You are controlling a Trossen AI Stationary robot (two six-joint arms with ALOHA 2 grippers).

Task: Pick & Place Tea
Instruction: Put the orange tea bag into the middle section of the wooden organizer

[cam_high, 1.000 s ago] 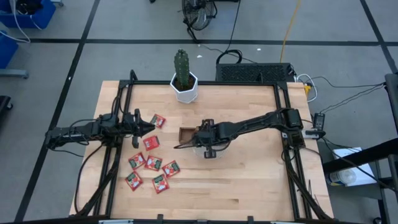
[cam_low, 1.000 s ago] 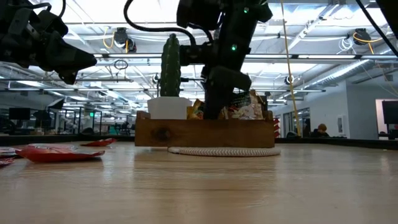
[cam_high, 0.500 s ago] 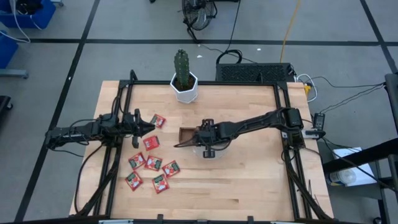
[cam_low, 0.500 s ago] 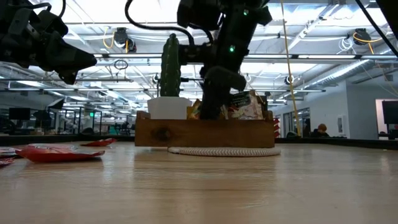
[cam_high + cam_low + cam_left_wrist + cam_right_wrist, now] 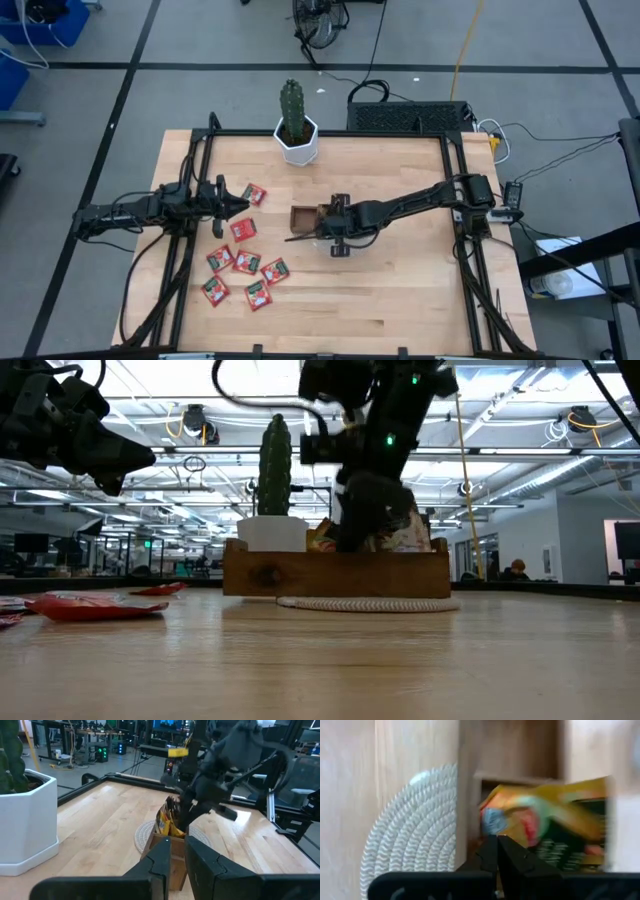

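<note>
Several red tea sachets lie flat on the wooden table's left half. A brown wooden tray stands on a round white rope mat mid-table, with orange-yellow sachets standing inside it. My right gripper is shut and slants down into the tray among those sachets. My left gripper hovers level above the red sachets, shut but for a narrow slit, with nothing in it. My right gripper reaches into the tray from above, slanting toward the table's left, with its shut fingertips in front of an orange-yellow sachet's lower edge. The tray's wall hides the tips from the side. I cannot tell whether they touch or hold a sachet.
A cactus in a white pot stands at the table's far edge, behind the tray. A black frame rail runs along the table's sides. Bare wood lies near and to the right of the tray.
My right gripper has moved a little toward the table's right edge and sunk slightly, staying shut inside the tray. The tray and the mat under it have slid a little toward the right edge as well.
</note>
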